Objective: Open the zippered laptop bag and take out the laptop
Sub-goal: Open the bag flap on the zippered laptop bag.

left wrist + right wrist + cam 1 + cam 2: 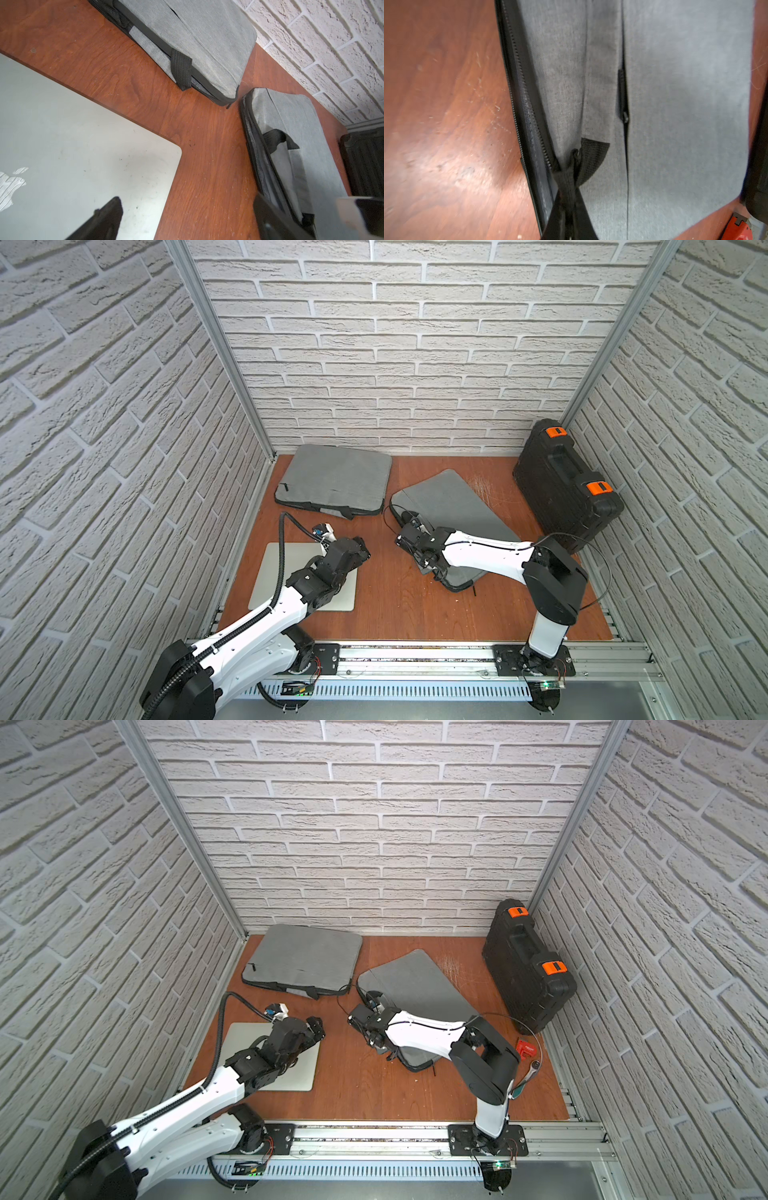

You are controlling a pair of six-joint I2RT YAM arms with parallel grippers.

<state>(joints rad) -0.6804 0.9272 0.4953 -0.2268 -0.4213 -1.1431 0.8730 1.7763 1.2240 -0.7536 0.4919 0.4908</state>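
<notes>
A grey zippered laptop bag [453, 506] [415, 982] [301, 124] [675, 104] lies tilted mid-table. My right gripper [406, 522] [372, 1006] [568, 220] is shut on the black end of its carry handle at the bag's near edge. Along that edge the zipper teeth stand apart, and the inside is dark and hidden. A silver laptop [264, 580] [245, 1040] [72, 145] lies flat at the front left. My left gripper [360, 551] [316, 1026] [187, 224] hovers open over the laptop's far right corner, holding nothing.
Another grey bag [336, 477] [307, 952] [197, 31] lies at the back left against the wall. A black tool case [561, 485] [523, 965] with orange latches stands at the back right. A red object [527, 1049] and a ratchet [534, 1065] lie behind my right arm.
</notes>
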